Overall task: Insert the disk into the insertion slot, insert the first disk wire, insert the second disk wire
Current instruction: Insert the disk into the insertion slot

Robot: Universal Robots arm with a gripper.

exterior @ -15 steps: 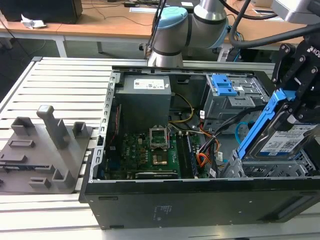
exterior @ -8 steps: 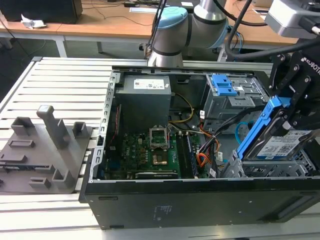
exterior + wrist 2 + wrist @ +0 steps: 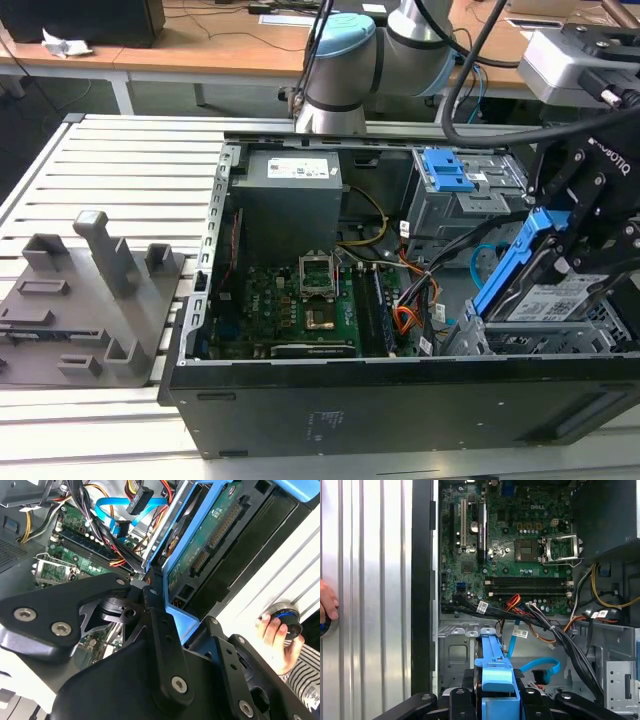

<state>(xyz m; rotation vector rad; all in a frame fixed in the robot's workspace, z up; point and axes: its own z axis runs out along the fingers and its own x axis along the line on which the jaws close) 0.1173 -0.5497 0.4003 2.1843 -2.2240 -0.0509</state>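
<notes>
My gripper (image 3: 580, 255) is shut on the disk (image 3: 548, 298), a silver drive with a white label in a bright blue carrier. I hold it tilted, with one end raised, just above the insertion slot (image 3: 500, 340), the light-grey sheet-metal cage at the case's corner on the exterior view's right. In the first wrist view the blue carrier (image 3: 495, 672) sits between my fingers, pointing at the grey bay (image 3: 454, 652). The second wrist view shows the disk's underside (image 3: 210, 545). The second disk wire (image 3: 483, 262), a light-blue loop (image 3: 545, 667), lies loose beside the cage. Which cable is the first disk wire I cannot tell.
The open computer case (image 3: 400, 400) lies on a slatted aluminium table (image 3: 120, 160). A taller grey cage with a blue latch (image 3: 445, 170) stands behind the slot. An orange, yellow and black wire bundle (image 3: 410, 300) crosses nearby. A grey fixture (image 3: 90, 300) sits at the left. A person's hand (image 3: 326, 607) rests on the table.
</notes>
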